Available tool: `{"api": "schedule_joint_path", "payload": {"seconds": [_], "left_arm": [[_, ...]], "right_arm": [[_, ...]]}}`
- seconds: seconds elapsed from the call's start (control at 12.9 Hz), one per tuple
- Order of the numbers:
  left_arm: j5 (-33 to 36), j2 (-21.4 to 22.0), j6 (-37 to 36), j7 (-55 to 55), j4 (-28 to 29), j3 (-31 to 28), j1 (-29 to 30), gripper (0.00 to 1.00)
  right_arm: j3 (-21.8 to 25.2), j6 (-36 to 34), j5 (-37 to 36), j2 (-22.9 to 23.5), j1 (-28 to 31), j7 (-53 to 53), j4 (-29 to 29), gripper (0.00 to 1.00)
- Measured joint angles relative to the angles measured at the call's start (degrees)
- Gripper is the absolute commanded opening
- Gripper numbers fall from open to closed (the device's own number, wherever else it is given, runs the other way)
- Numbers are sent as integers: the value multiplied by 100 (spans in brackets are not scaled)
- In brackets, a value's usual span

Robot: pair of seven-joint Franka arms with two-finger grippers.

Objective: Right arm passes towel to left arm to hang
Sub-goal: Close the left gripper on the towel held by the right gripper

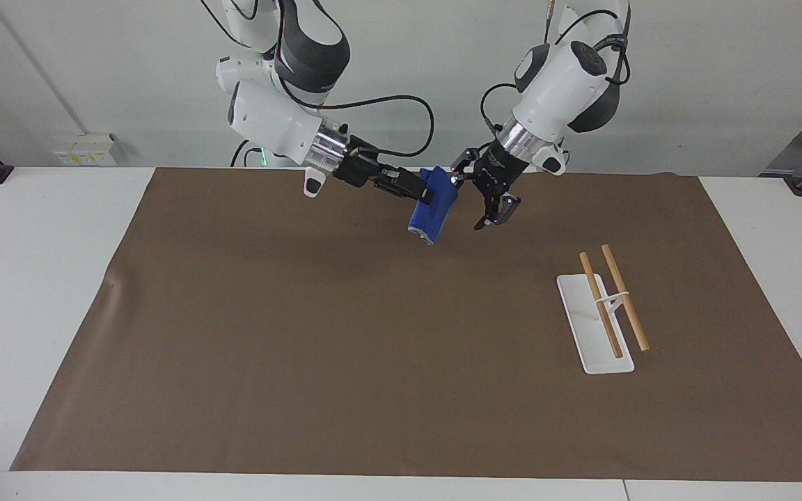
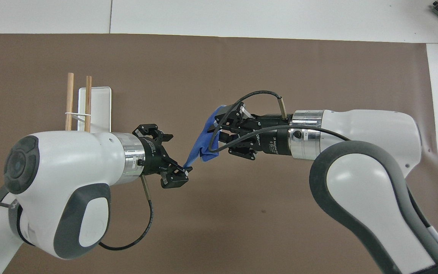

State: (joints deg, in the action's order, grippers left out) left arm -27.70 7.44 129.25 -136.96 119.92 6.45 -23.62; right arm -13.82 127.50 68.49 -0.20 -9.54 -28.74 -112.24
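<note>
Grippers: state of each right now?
Left gripper: open, beside the towel, not gripping it.
Right gripper: shut on the towel, held up over the mat.

mat (image 1: 303,348): lies on the table (image 1: 39,278), covering most of it
right gripper (image 1: 420,193): up over the mat's middle, at the robots' edge, clamped on the towel
towel (image 1: 431,212): hangs from the right gripper, above the mat
left gripper (image 1: 479,198): jaws apart, just beside the towel, toward the left arm's end; a fingertip seems to touch the towel's lower corner
rack (image 1: 594,323): on the mat, toward the left arm's end, farther from the robots than both grippers' spot
</note>
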Motion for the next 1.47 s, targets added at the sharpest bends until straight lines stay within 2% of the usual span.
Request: {"api": "schedule_joint_path", "payload": {"seconds": [0.85,1.39,1.47], "left_arm": [[2,-60,1268,-258,17,-45,71,100],[41,-78,1359,1159,67,17,42,100],[41,-78,1359,1214,72,25,-20,96]], "right_arm": [[0,19,-154,-15,0,2,4,18],[0,25,-163,-16,0,3,5,20],[0,25,-163,-16,0,3,5,20]]}}
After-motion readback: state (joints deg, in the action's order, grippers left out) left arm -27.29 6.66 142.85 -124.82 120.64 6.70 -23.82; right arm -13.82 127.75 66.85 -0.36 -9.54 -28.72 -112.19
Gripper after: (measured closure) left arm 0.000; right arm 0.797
